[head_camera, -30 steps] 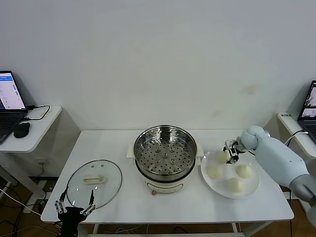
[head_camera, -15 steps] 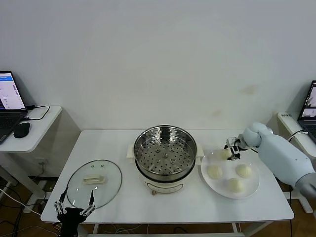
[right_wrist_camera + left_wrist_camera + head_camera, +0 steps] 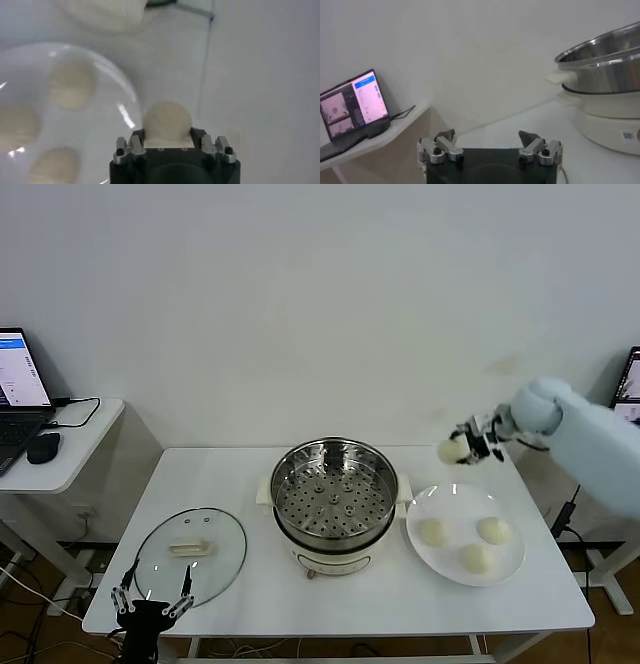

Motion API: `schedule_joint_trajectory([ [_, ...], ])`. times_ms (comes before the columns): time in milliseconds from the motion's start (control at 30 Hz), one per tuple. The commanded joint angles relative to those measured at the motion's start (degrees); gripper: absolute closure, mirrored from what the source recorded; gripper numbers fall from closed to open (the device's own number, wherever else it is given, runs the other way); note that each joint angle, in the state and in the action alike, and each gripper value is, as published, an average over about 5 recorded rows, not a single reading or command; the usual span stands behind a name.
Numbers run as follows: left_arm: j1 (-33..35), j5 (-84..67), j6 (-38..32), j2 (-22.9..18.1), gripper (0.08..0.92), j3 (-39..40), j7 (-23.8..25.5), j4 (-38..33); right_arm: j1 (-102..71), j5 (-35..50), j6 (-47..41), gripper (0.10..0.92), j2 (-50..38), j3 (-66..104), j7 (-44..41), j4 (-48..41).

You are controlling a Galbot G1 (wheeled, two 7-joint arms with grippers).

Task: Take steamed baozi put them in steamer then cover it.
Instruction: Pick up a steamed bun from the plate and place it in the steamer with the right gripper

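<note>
One steamed baozi [image 3: 450,451] sits clamped between the jaws of the right gripper [image 3: 462,450], lifted above the back edge of the white plate [image 3: 508,569]. Three more buns [image 3: 433,532] lie on that plate. The cover [image 3: 191,552] rests flat on the table's left side, and just before it the left gripper [image 3: 152,602] hangs with jaws spread wide, holding nothing.

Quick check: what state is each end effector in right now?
Left end effector: open, empty, parked at the table's near edge by the cover.
Right end effector: shut on a steamed baozi, raised above the plate.
</note>
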Motion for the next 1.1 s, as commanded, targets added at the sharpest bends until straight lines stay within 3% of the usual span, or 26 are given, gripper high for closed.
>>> schedule_joint_trajectory([
  [33,-0.2,-0.2,0.1,0.3,0.177,0.1,0.0,0.1,14.4,12.5,2.7,0.445,7.8,-13.3,1.3,3.3],
  [233,-1.1,-0.7,0.3,0.2,0.177,-0.2,0.1,0.4,13.2,12.3,9.6,0.441,16.3,-18.7,2.4,1.7],
  [533,-1.4,-1.5,0.6,0.1,0.177,-1.9,0.4,0.6,8.0,-5.6,21.8,0.44,26.9,-21.1,4.5,-4.2],
  [1100,-0.7,-2.2,0.6,-0.2,0.177,-3.4,0.4,0.3,0.4,-25.0,33.2,0.44,31.2,-18.6,9.1,-15.4],
])
